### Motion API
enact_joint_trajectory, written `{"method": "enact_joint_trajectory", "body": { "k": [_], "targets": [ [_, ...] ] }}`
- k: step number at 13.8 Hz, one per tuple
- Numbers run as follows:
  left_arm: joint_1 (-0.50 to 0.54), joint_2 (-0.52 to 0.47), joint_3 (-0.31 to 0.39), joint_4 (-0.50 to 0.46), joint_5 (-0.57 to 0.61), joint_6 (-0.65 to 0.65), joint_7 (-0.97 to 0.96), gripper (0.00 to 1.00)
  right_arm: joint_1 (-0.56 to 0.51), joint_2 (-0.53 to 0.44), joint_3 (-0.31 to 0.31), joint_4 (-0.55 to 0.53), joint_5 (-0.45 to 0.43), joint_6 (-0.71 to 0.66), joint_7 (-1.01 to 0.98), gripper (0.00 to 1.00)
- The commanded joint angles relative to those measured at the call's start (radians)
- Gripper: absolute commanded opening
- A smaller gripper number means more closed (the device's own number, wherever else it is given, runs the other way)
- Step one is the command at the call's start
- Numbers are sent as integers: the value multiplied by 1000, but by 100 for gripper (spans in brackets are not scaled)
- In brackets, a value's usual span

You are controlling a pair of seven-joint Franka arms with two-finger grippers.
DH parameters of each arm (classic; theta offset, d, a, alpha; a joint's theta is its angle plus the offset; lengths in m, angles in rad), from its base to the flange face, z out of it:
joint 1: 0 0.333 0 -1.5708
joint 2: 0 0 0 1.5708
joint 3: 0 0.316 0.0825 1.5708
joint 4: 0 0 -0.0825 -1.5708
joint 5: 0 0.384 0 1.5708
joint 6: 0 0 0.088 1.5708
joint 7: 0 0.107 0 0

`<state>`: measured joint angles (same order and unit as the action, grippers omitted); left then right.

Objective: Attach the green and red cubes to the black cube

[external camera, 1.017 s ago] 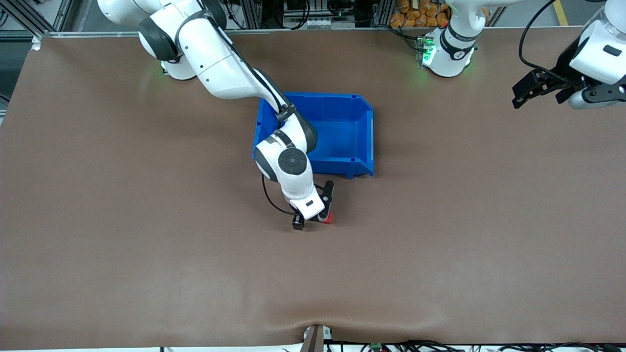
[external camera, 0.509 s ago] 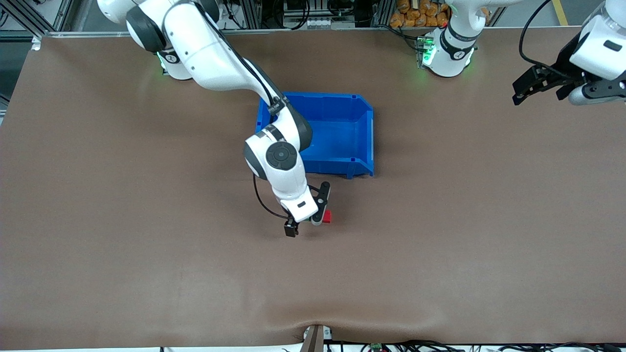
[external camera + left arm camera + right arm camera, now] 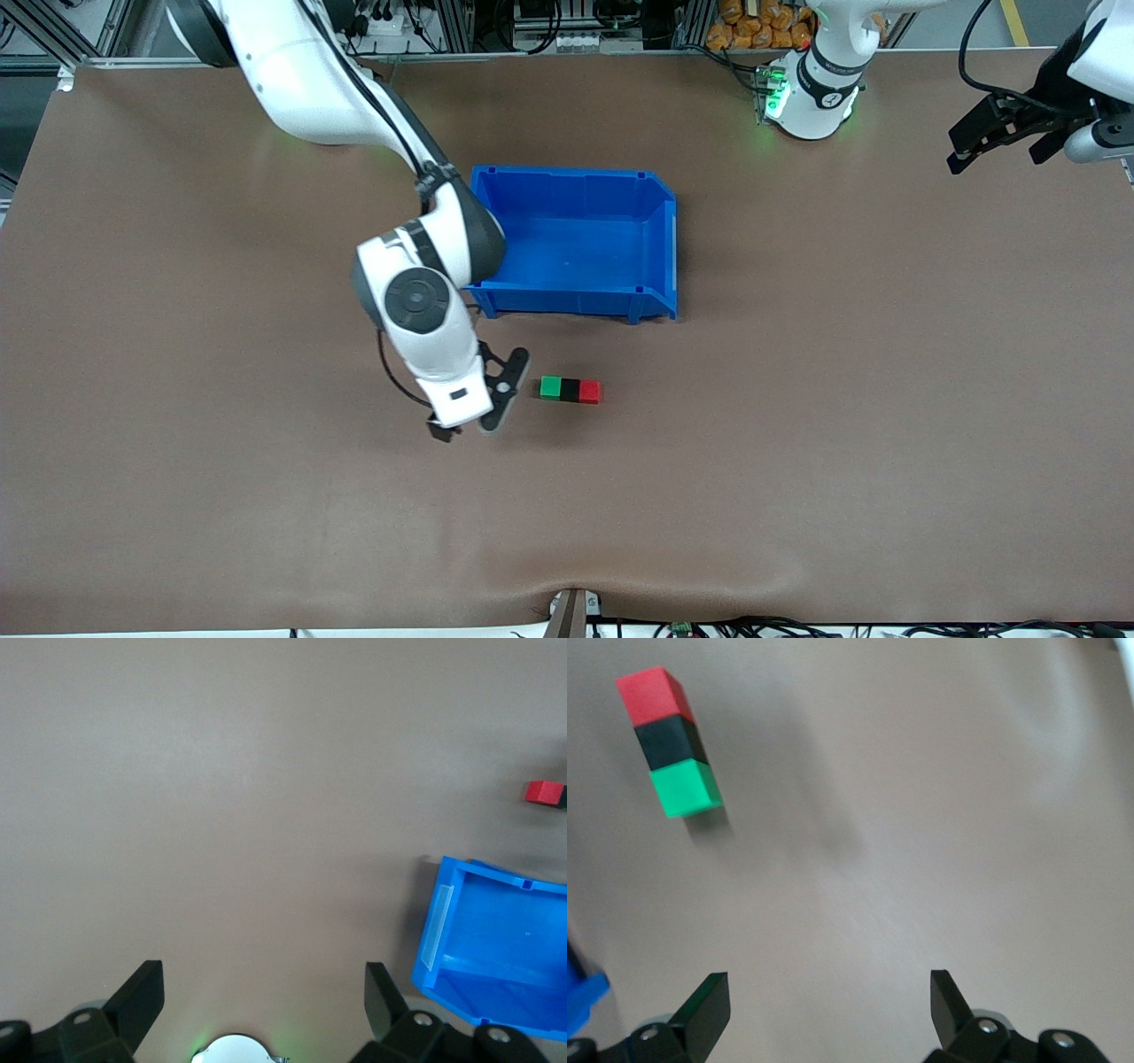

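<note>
Three small matte cubes sat joined in one straight row on the brown table mat (image 3: 797, 443): the green cube (image 3: 550, 387), the black cube (image 3: 570, 389) in the middle, and the red cube (image 3: 590, 392) at the end toward the left arm's side, each touching its neighbour. You could see the row nearer the front camera than the blue plastic bin (image 3: 656, 244), a glossy open-topped box with nothing visible inside it. Your right gripper (image 3: 469, 424) hung over the mat just beside the green end, apart from the row, its black fingers (image 3: 704, 1005) spread wide and gripping nothing. One bin and three cubes were on the table. Your left gripper (image 3: 997, 142) waited well clear, over the left arm's end of the table, its fingers (image 3: 142, 992) likewise spread and empty.
</note>
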<state>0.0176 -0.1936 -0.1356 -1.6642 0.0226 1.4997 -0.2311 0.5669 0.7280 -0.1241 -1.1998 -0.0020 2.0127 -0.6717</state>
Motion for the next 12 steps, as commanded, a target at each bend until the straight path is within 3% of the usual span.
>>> {"method": "enact_joint_trajectory", "body": {
  "k": [1,6,12],
  "targets": [
    [-1,-1,-6,9,2,-27,3,100,-86,-119,11,-46,0,-96,-3,100],
    [1,13,1,11,3,-26,1,100,-231,-211,15,-46,56,-179,-118,100],
    [2,10,7,11,7,-27,2,100,-323,-320,8,-58,42,-301,-120,100]
  ]
}}
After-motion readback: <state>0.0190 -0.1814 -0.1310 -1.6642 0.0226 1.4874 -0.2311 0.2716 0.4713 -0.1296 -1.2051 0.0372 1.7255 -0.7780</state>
